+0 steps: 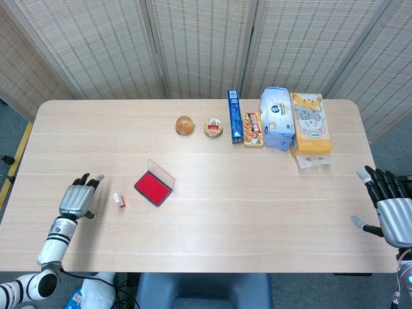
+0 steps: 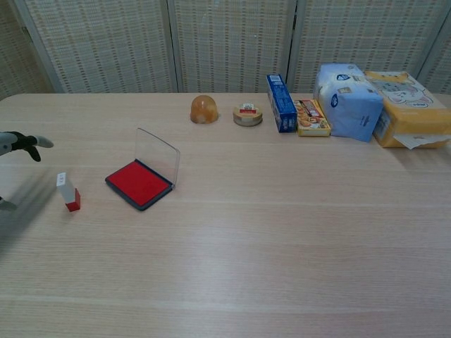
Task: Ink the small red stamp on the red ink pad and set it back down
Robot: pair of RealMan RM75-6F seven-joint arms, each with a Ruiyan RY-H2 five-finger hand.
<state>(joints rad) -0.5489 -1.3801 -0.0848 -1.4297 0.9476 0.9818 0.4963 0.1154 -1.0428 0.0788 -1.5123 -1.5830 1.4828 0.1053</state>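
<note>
The small red stamp point(image 2: 68, 191) stands upright on the tabletop point(image 2: 282, 232) at the left of the chest view, its long axis vertical: pale body above, red inking end down against the wood. Just to its right lies the red ink pad point(image 2: 139, 183), lid point(image 2: 157, 155) raised and tilted back, red face showing. In the head view the stamp point(image 1: 120, 200) sits between the pad point(image 1: 153, 188) and the left robot hand point(image 1: 77, 199), which hovers near it but apart, fingers spread and holding nothing. The right robot hand point(image 1: 389, 209) hangs at the lower right edge of that frame, well away, also spread and empty. The stamp looks like a light, rigid block of hard, fairly smooth plastic; being slender and standing on a small foot, it would probably topple at a careless nudge. The sensible hold is a pinch across the pale upper body, thumb against a fingertip, leaving the red end free and pointing down. It is likely too light to resist slipping, so firm, square contact matters. The snack boxes point(image 2: 282, 103) and tissue packs point(image 2: 349, 91) along the upper right play no part.
</note>
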